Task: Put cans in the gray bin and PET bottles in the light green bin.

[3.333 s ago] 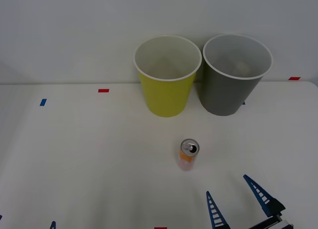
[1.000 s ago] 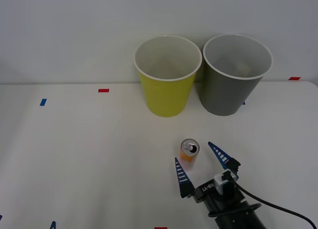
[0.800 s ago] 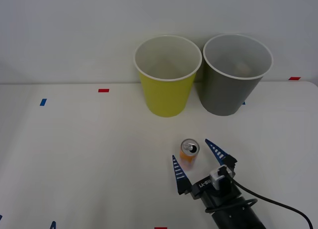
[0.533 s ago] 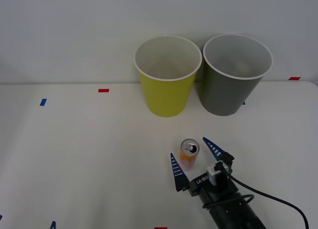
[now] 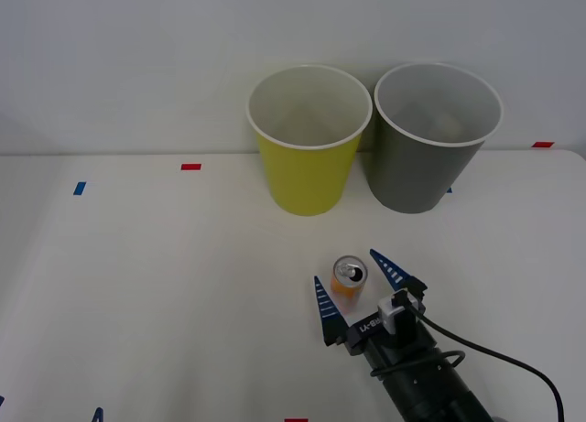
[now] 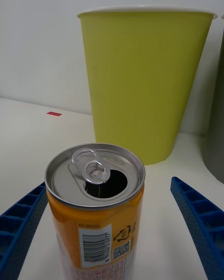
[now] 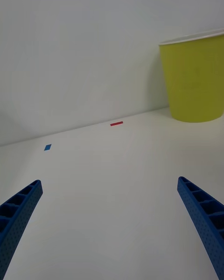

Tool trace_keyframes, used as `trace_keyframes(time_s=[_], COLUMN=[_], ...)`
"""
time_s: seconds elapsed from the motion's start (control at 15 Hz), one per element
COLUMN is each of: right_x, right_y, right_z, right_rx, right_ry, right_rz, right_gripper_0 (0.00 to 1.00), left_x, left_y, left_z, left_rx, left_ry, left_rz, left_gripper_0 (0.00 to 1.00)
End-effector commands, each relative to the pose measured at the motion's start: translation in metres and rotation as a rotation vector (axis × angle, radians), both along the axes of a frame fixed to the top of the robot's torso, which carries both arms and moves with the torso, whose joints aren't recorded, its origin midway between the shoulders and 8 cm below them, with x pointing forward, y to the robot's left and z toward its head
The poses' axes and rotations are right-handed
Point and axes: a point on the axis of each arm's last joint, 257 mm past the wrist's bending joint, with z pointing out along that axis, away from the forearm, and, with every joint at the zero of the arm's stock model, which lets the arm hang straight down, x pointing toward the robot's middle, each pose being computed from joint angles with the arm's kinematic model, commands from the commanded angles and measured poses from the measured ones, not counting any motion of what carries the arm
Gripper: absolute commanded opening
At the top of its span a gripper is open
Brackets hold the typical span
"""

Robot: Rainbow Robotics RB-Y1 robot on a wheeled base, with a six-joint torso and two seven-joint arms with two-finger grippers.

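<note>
One can (image 5: 349, 283) upright on the worktop (image 5: 165, 285), near the gray bin (image 5: 428, 138) and light green bin (image 5: 308, 138), flanked untouched by wide right gripper (image 5: 357, 289) jaws, apparently aligned for side grasp; left gripper (image 7: 112, 233) equally wide, idle.

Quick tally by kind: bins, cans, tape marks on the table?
Bins: 2, the light green bin and the gray bin
Cans: 1, the can
Tape marks: 5, 3 red and 2 blue
Total: 8
</note>
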Motion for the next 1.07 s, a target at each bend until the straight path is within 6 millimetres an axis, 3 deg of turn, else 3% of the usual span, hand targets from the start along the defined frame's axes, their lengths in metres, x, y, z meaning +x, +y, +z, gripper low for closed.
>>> trace_keyframes(time_s=[0.07, 0.87, 1.07], right_x=[-0.0002, -0.0029, -0.0022], right_y=[0.0015, 0.0029, 0.0014], right_z=[0.0007, 0.0027, 0.0033], right_rx=[0.004, 0.006, 0.0], right_ry=[-0.001, -0.013, -0.018], right_rz=[0.0, -0.012, -0.016], right_gripper_0=[0.21, 0.14, 0.0], left_x=[0.0, 0.0, 0.0], left_y=[0.0, 0.0, 0.0], left_z=[0.0, 0.0, 0.0], left_rx=[0.0, 0.0, 0.0], left_ry=[0.0, 0.0, 0.0], left_rz=[0.0, 0.0, 0.0], left_gripper_0=[1.0, 1.0, 1.0])
